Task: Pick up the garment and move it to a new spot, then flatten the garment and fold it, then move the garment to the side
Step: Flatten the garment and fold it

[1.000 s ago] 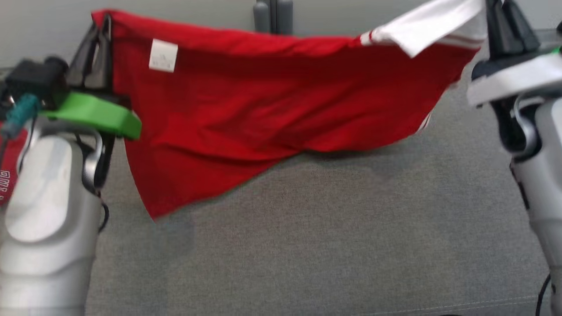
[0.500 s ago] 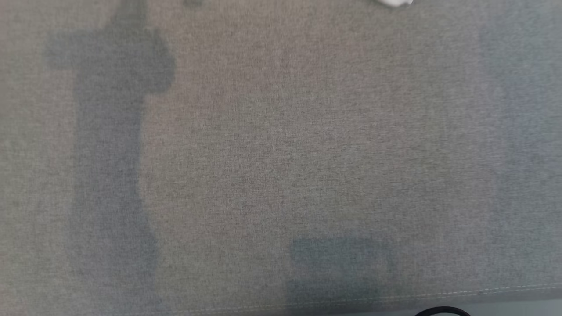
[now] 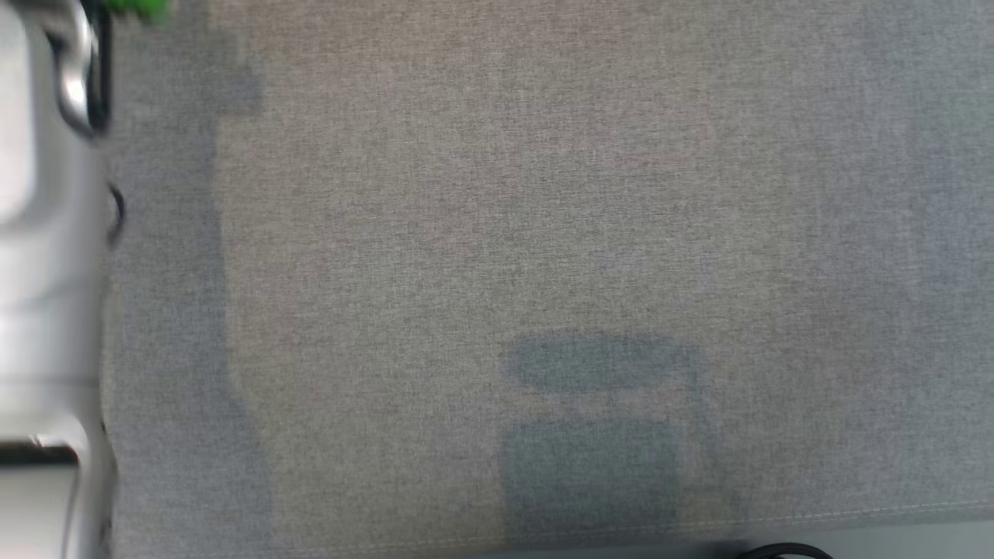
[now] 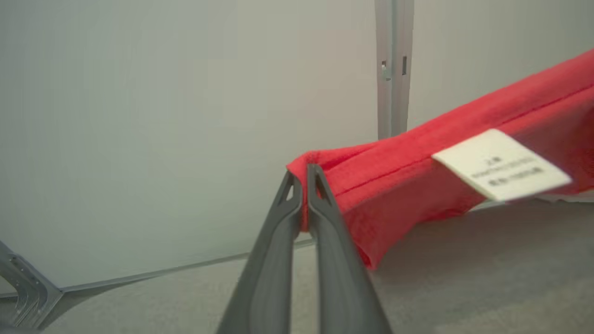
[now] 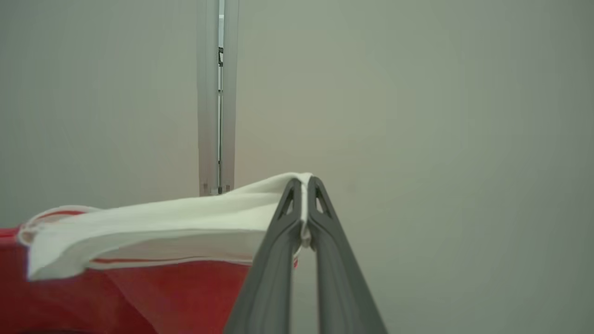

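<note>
The garment is red with a white care label and a white band with red stripes. In the left wrist view my left gripper is shut on a red corner of it, and the cloth stretches away to the right above the grey surface. In the right wrist view my right gripper is shut on the white edge, the cloth hanging off to the left. In the head view my pale left forearm runs along the left edge, with the garment out of sight there.
A grey fabric surface spreads below, its stitched front edge near the bottom with a dark cable beyond it. A pale wall with a grey vertical post stands behind. A metal frame corner sits at lower left.
The head camera has tilted down, so the garment and both grippers left its view. Since half a second ago my left forearm has come into its left edge.
</note>
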